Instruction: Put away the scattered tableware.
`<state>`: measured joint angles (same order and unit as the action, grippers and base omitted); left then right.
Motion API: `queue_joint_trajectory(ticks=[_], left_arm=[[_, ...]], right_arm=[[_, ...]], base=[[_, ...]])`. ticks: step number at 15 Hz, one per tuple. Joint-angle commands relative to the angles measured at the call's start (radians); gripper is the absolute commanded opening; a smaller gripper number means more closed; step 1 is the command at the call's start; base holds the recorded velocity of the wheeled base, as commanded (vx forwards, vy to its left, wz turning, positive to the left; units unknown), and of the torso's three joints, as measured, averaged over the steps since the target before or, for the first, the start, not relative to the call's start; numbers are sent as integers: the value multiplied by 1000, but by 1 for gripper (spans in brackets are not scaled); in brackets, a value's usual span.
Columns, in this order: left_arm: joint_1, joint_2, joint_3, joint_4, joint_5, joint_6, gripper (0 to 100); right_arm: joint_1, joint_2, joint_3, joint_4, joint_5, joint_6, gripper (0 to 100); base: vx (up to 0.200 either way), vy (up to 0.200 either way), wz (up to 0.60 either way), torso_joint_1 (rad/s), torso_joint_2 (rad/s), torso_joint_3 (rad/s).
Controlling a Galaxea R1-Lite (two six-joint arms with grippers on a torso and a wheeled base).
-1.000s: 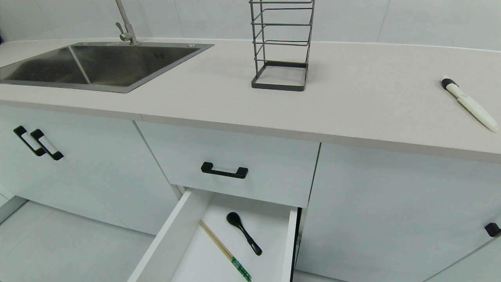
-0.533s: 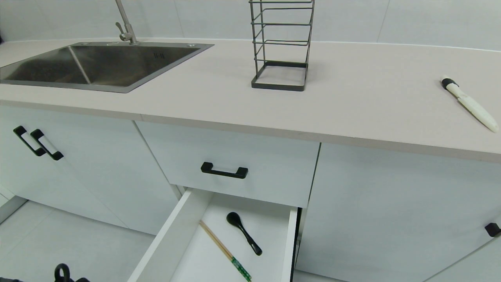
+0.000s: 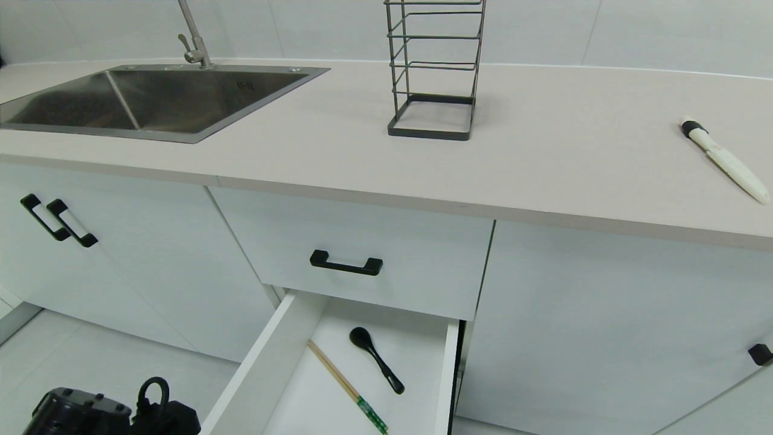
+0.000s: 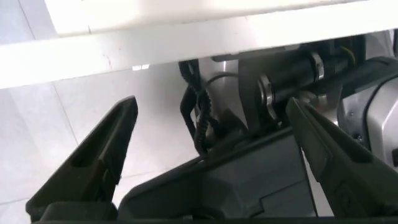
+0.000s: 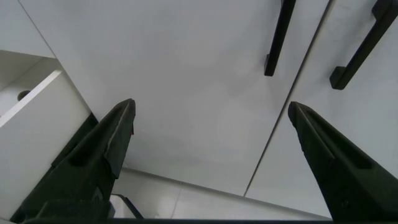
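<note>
Left claw (image 4: pixel 211 106) gapes wide, empty; our right claw (image 5: pixel 211 107) likewise, facing white cabinet doors (image 5: pixel 186 81). From the head we see a black spoon (image 3: pixel 379 362) and wooden chopsticks (image 3: pixel 348 387) inside the open white drawer (image 3: pixel 266 368); a cream stick-shaped utensil (image 3: pixel 724 161) lies on the beige surface (image 3: pixel 574 163), right of a black wire rack (image 3: pixel 429 134).

No legible text; small mark on sink (image 3: pixel 266 92) unreadable.

This is a kitchen: a stainless steel sink (image 3: pixel 181 99) with a faucet (image 3: pixel 193 36) is set into a pale countertop (image 3: pixel 543 163) against a tiled wall (image 3: pixel 604 30). White cabinet doors (image 3: pixel 604 332) with black handles (image 3: pixel 346 266) run below. An open drawer (image 3: pixel 266 368) holds a spoon (image 3: pixel 377 361) and chopsticks (image 3: pixel 348 386).
</note>
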<state>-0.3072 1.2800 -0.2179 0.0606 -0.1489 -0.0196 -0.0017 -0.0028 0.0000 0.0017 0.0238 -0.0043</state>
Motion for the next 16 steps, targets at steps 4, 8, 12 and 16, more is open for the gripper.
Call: queue_joint_trajectory(ticks=[4,8,12,16], left_arm=[[-4,99,8,-90,6,0,100],[-13,105,5,-113,32,1,100],[-16,128,11,-162,32,4,100],[-21,170,11,-226,32,4,100]], right_arm=[[0,3,0,0,-1,0,100],[0,3,0,0,1,0,100],[0,3,0,0,-1,0,100],[0,3,0,0,1,0,100]], base=[[0,0,0,0,0,0],[0,0,0,0,0,0],[0,0,0,0,0,0],[0,0,0,0,0,0]])
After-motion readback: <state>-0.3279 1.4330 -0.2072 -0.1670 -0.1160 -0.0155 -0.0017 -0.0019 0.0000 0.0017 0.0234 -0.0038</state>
